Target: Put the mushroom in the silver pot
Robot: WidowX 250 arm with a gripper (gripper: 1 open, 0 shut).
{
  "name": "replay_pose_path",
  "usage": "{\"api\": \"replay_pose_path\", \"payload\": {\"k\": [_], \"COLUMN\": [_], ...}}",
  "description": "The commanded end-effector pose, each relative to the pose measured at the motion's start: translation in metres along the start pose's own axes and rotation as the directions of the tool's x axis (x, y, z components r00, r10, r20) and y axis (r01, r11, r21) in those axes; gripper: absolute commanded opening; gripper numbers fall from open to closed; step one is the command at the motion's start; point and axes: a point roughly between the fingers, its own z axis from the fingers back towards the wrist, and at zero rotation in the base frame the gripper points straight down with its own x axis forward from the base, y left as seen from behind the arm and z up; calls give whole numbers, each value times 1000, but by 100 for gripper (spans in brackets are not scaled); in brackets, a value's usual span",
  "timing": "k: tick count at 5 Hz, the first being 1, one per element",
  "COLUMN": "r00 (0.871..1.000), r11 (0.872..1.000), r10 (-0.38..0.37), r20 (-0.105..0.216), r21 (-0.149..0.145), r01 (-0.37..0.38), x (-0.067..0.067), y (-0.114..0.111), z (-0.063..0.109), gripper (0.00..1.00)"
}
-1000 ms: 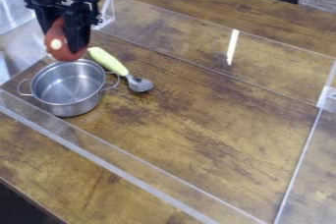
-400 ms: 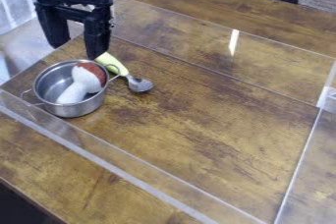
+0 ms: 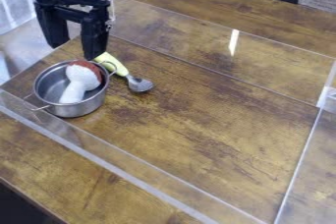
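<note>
Since mushroom (image 3: 77, 84) lies in pot (image 3: 53, 103), gripper (image 3: 73, 33) at 11 o'clock, fingers wide, empty; looks light, rigid, grab by cap.

You can't see the arm above the gripper (image 3: 73, 33); the top edge cuts it off at eleven o'clock. The spoon (image 3: 121, 74) has the upper end of its yellow-green handle hidden behind the gripper's finger. The mushroom (image 3: 79, 84) lies in the silver pot (image 3: 63, 103), its far side not blocked by the rim; its stem blurs into glare. The table (image 3: 197, 140) runs off every edge.
</note>
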Motion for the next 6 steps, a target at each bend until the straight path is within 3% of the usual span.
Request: {"api": "replay_pose_path", "payload": {"k": [1, 2, 3, 6], "r00": [998, 995, 993, 1000], "r11": [998, 995, 993, 1000], "r10": [-60, -95, -116, 5], "r20": [2, 9, -5, -3], "r21": [11, 6, 4, -9], "r01": [60, 95, 116, -6], "x": [-4, 1, 0, 9], "y": [8, 12, 20, 48], "z": [-1, 1, -4, 13], "gripper": [100, 100, 100, 100]}}
